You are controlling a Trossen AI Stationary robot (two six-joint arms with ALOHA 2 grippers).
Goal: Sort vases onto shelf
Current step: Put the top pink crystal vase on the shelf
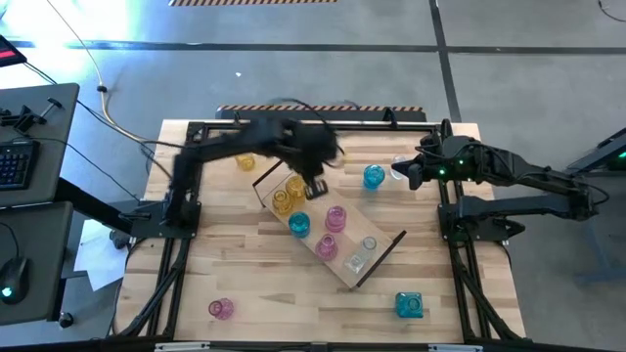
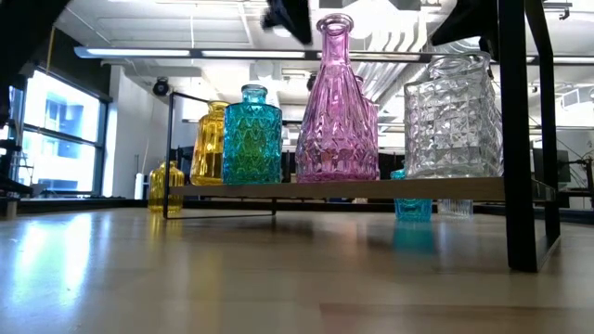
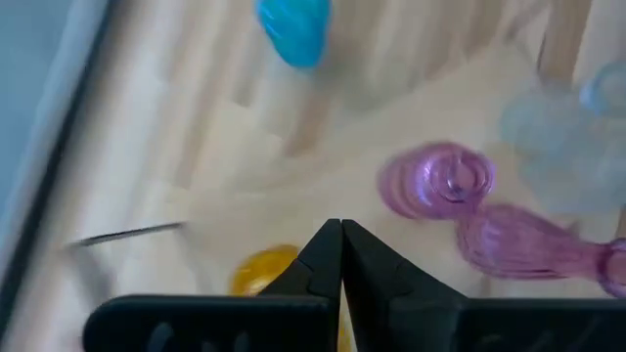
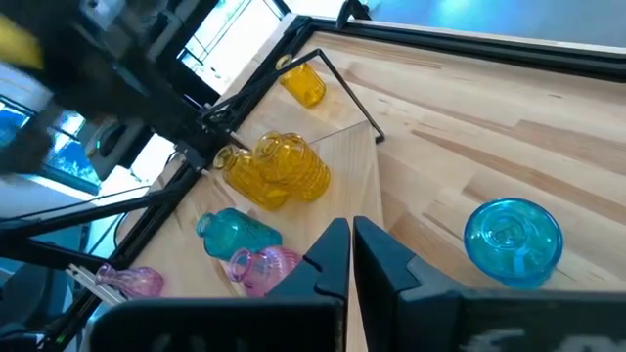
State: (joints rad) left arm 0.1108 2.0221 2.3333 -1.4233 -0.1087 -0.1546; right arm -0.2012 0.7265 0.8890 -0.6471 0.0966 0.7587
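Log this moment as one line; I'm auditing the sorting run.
left gripper: fingers shut, empty, over shelf | right gripper: shut, parked over table by clear vase | vases: several on shelf, others loose

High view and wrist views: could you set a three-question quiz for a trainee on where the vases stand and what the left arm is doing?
1. True or false: the left gripper holds a vase.
2. On the shelf, which colour stands between the yellow vases and the pink vases? A clear, B teal, C none.
3. How many teal vases stand on the table, off the shelf?

Key: 1 false, it is shut on nothing; 2 B; 3 two.
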